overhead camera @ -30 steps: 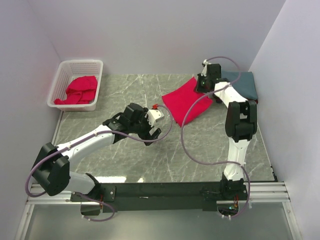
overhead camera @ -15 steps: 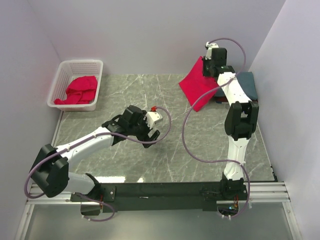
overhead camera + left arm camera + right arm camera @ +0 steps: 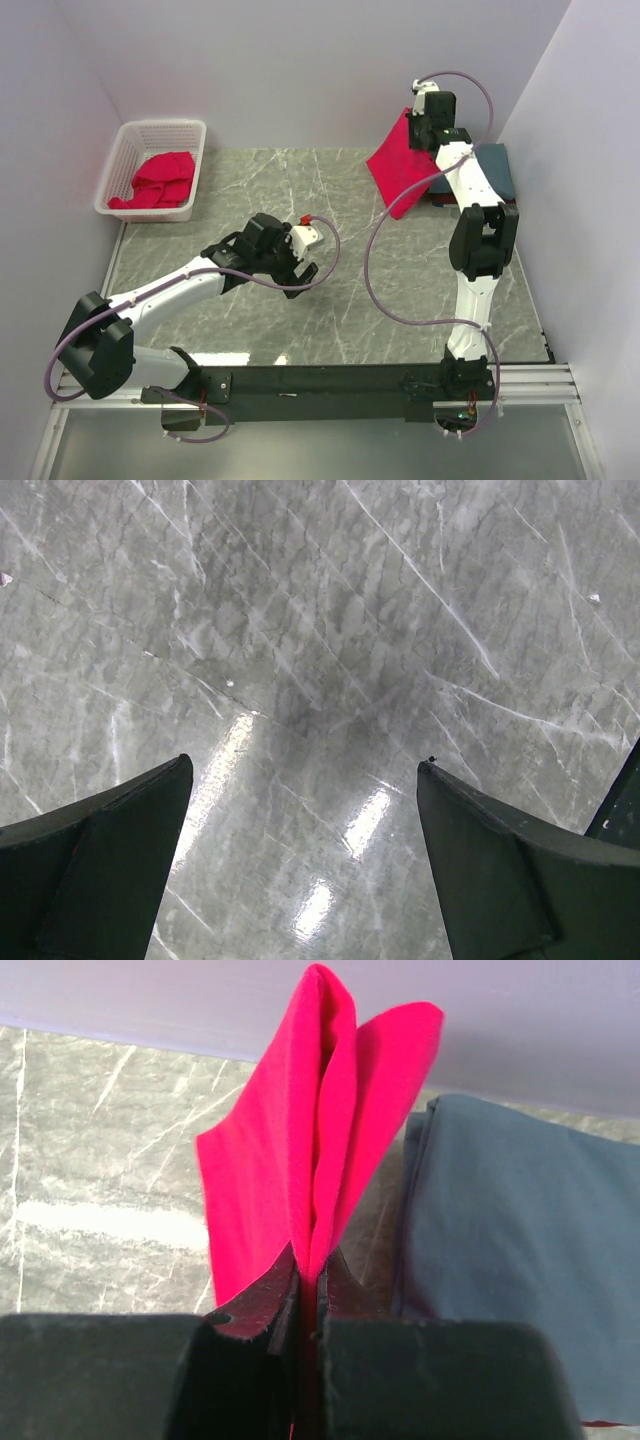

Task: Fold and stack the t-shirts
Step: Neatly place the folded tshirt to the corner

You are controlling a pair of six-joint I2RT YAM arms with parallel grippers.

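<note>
Slip risk: I have the red shirt by a thin pinch at one edge. I judge its hanging weight could pull it out of the right tool on a quick swing.
Unfolding risk: in the wrist view the layers gape apart beyond the pinch, so the fold could fall open while I carry it.
Stack risk: the hanging cloth is close to the blue shirt, and a low pass could drag over it and rumple it.
Right tool: clamped tight on the red shirt, jaws almost together with cloth between them.
Red shirt and tool: it hangs from the tool at the far right, spreading down and to the left. I cannot tell whether its lowest corner touches the tabletop.
Blue shirt: folded flat on the tabletop, just to the right of the held shirt.
Left tool: spread wide and holding nothing, over bare tabletop, well apart from both shirts.
Basket: in the far left corner, with heaped red shirts inside.
</note>
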